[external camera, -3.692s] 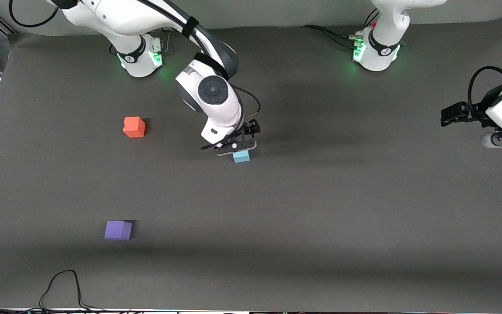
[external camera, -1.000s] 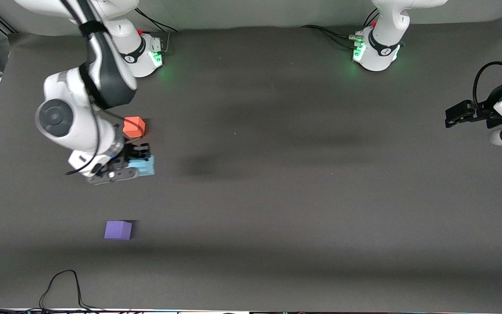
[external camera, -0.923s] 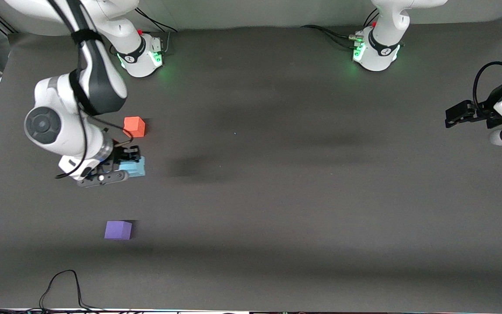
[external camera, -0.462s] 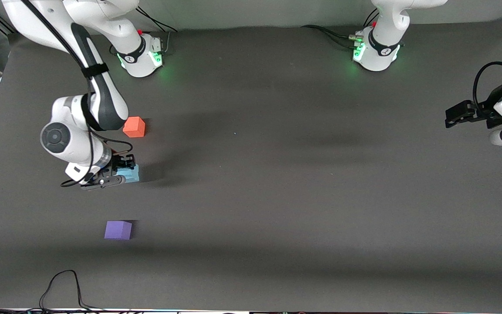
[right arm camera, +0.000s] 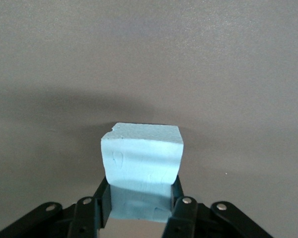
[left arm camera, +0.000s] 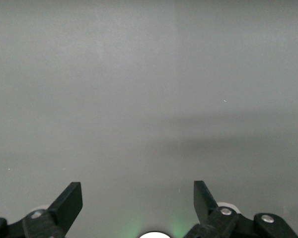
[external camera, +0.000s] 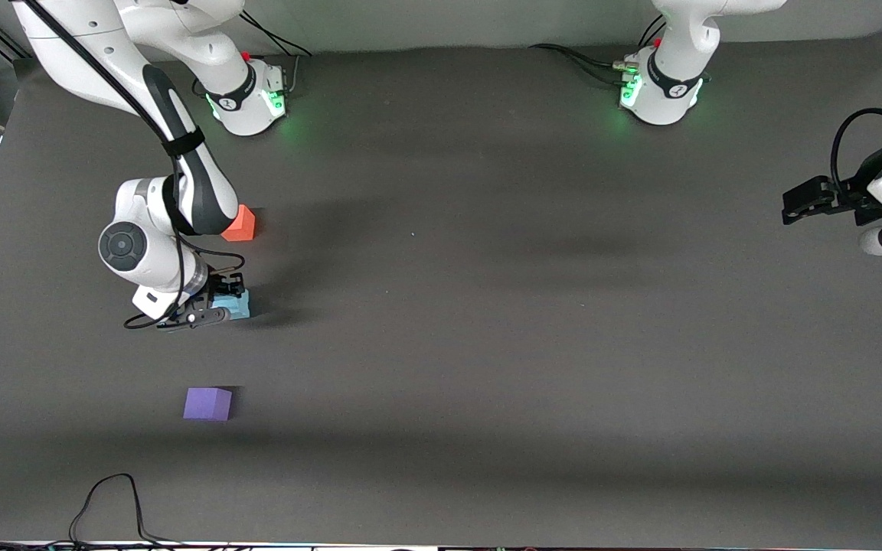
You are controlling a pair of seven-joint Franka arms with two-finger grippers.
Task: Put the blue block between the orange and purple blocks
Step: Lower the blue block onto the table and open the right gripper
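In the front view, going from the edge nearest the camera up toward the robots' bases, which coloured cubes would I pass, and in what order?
purple block → blue block, held in the right gripper → orange block, partly hidden by the right arm. The left gripper waits at the left arm's end of the table.

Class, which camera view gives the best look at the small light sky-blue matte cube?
The right wrist view: the small light sky-blue matte cube fills the centre, clamped in the right end effector. The front view shows only a sliver of it, mostly hidden by that arm. The left wrist view shows none of it.
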